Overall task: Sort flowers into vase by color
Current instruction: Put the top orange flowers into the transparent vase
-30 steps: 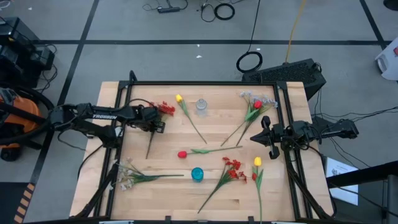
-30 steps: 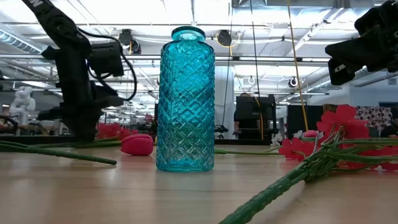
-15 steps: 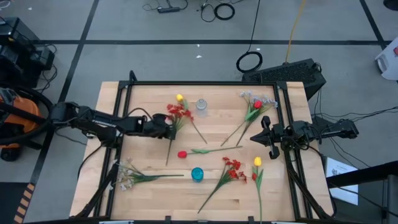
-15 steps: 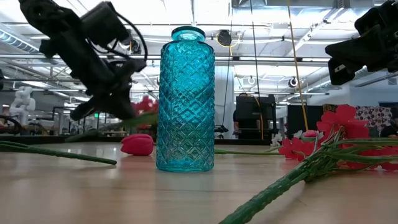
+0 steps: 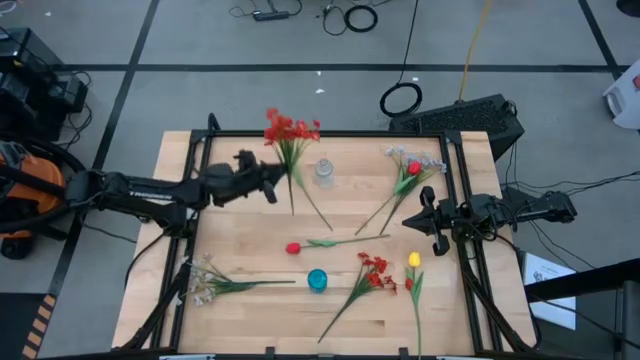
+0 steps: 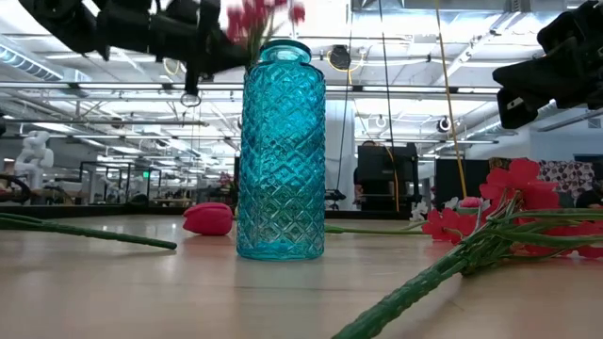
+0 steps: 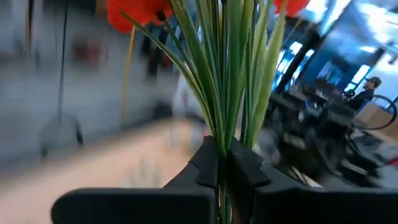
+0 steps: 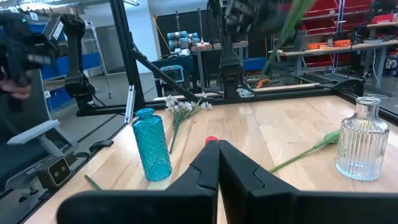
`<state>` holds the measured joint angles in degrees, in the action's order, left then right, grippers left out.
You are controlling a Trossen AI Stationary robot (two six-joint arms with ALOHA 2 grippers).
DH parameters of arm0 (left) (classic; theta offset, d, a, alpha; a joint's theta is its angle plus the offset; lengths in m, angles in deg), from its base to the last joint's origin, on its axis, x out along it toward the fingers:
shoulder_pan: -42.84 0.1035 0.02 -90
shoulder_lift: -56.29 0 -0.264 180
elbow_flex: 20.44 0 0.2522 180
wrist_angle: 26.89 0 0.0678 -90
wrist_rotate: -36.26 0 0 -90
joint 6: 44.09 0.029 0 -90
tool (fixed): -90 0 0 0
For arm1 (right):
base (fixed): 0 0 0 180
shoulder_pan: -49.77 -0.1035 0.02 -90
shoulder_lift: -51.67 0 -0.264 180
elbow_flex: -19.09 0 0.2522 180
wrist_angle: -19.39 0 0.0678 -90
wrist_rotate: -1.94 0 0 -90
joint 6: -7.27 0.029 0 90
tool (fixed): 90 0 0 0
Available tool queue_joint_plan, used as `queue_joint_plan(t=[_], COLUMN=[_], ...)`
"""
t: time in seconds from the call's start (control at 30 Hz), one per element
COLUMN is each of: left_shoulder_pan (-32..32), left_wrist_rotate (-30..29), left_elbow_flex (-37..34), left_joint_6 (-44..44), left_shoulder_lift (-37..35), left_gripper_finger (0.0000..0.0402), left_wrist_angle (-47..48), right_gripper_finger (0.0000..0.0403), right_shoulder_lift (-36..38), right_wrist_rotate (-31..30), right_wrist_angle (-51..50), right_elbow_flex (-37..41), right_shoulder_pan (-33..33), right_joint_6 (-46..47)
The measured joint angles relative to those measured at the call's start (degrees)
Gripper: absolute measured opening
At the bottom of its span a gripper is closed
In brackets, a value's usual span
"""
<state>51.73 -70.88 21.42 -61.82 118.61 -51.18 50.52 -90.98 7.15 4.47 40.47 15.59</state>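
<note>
Holding: you have a red flower stem [image 5: 291, 140] pinched in the left gripper [image 5: 272, 184], lifted off the table [image 5: 250, 250] beside the clear vase [image 5: 324, 172].
Blue vase: [image 5: 317, 280] stands near your table's front edge.
Right gripper: [image 5: 424, 216] pressed together, empty, parked at your right edge.
Other flowers: [image 5: 365, 278] lie scattered flat.

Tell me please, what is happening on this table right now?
The left end effector is shut on a red flower, held up above the table near the clear vase. The right end effector waits shut at the right edge. Other flowers lie around the blue vase.
</note>
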Motion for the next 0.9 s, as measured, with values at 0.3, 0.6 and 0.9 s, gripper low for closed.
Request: queue_joint_plan(t=[0.3, 0.6, 0.9], left_shoulder_pan=[9.3, 18.45, 22.51], left_wrist_rotate=[16.04, 36.49, 44.31], left_elbow_flex=[0.02, 3.19, 12.94], left_joint_6=[12.5, 12.18, 12.59], left_shoulder_lift=[6.6, 18.96, 27.6], left_gripper_finger=[0.0015, 0.0015, 0.0015], left_wrist_angle=[-16.03, -32.13, -32.34], right_gripper_finger=[0.0, 0.0, 0.0], right_shoulder_lift=[0.0, 0.02, 0.02], right_wrist_rotate=[-0.02, -0.02, -0.02], right_wrist_angle=[0.0, 0.0, 0.0], right_elbow_flex=[0.02, 0.0, 0.02], right_shoulder_pan=[-0.02, -0.02, -0.02], right_joint_6=[0.0, 0.0, 0.02])
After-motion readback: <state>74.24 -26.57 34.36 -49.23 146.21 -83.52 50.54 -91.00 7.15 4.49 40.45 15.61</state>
